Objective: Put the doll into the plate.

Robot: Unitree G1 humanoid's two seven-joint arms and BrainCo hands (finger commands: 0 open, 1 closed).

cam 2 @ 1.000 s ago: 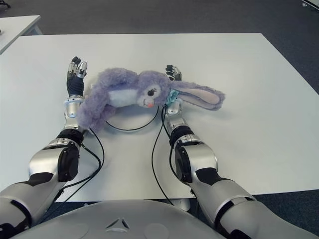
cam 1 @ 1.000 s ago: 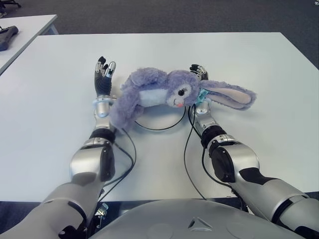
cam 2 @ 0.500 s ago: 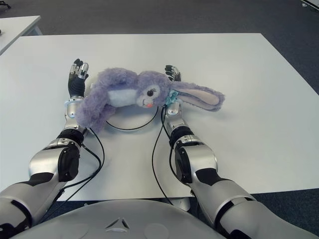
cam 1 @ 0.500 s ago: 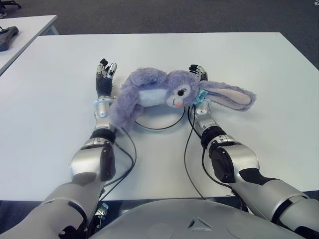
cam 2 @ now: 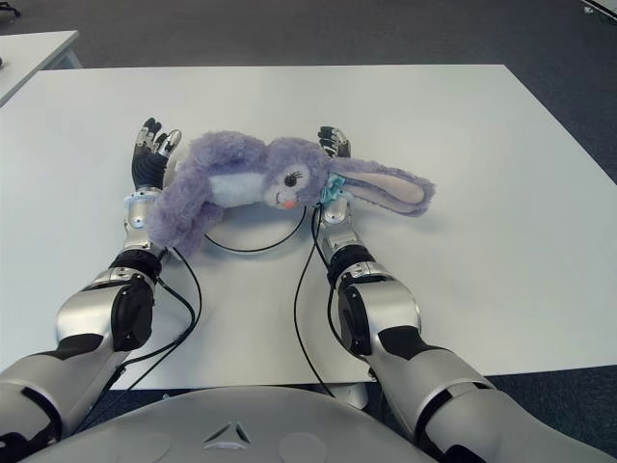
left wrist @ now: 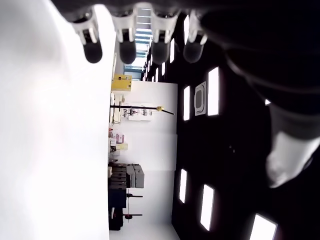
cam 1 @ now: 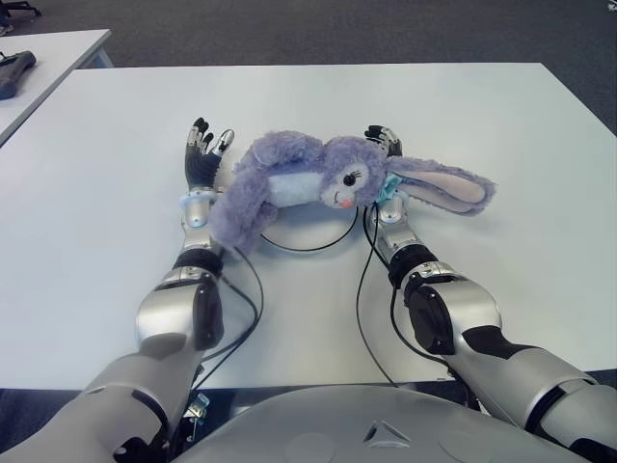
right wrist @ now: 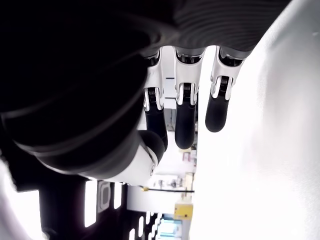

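- Lilac plush covers most of the plate (cam 1: 310, 247) – only a thin dark arc of its rim shows below the doll (cam 1: 318, 183), near the centre of the left eye view, so the plate's face and colour cannot be made out.
- The doll is a soft rabbit lying on its side across the plate, its body toward the left of the frame and its head toward the right. Whether it touches the plate's surface underneath is hidden by its own bulk.
- Its fur is fluffy and purple, with a paler belly patch, a stitched eye with lashes, a small pink nose and mouth, and a teal bow at the neck. One long ear with a pink lining stretches to the right over the white table (cam 1: 501, 125).
- The left hand (cam 1: 202, 154) shows just left of the doll's rounded body, with its fingers extended and fanned apart – holding nothing. The left wrist view shows four straight dark-tipped fingers (left wrist: 126, 47) with only the room beyond them.
- The right hand (cam 2: 334, 143) is mostly hidden behind the doll's head; only dark fingertips poke out above it. In the right wrist view its fingers (right wrist: 185, 115) hang straight and loose, closed on nothing.
- Black cables (cam 1: 363, 289) loop along both silver forearms across the smooth tabletop.
- A second white table (cam 1: 58, 48), cut off at the upper left corner, carries a dark object too clipped to identify.
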